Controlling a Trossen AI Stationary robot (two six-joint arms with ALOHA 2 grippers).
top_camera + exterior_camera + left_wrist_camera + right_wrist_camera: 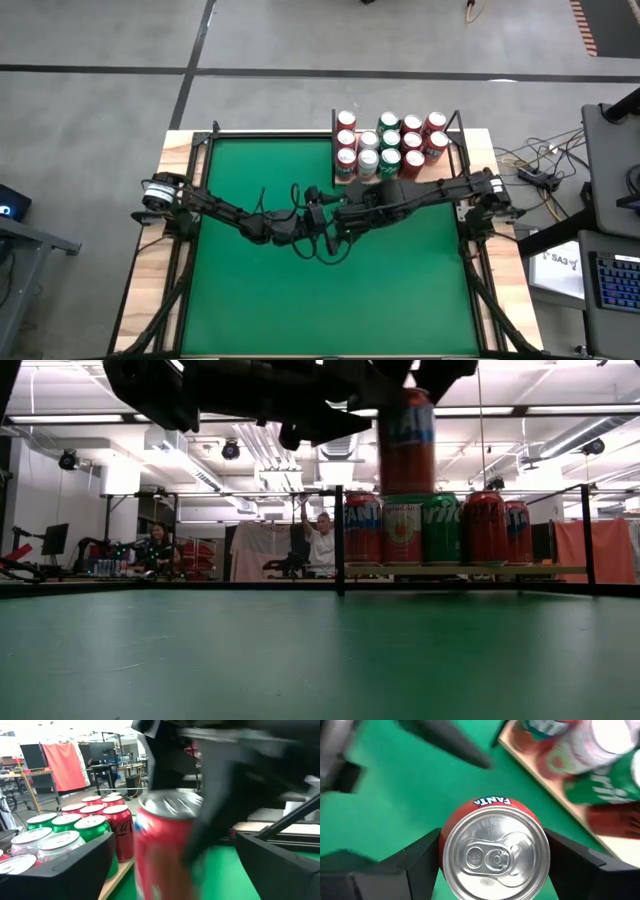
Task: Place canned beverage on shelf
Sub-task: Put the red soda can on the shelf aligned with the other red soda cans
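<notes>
A red Fanta can [495, 855] hangs upright in the air over the middle of the green table, its silver top showing in the right wrist view. My right gripper [492, 856] comes down on it from above, a finger on either side. My left gripper [175, 842] points level at the same can [162, 850], its fingers standing wide of it on both sides without touching. In the low view the can [408, 445] shows above the shelf's cans. The shelf [345, 182], a pale wooden board with black rods, stands at the table's far edge. In the high view the arms hide the can. My right gripper pinches the can's red side wall [539, 831] just under the rim, one finger [420, 860] on each opposite side. The fingers slant down from above. The can is upright and lifted clear of the table.
Several red, green and white cans [390, 145] fill the shelf in rows. Black upright rods [339, 540] stand at its corners. Green felt [300, 290] lies free toward the near edge. People sit in the room [322, 540] beyond the table.
</notes>
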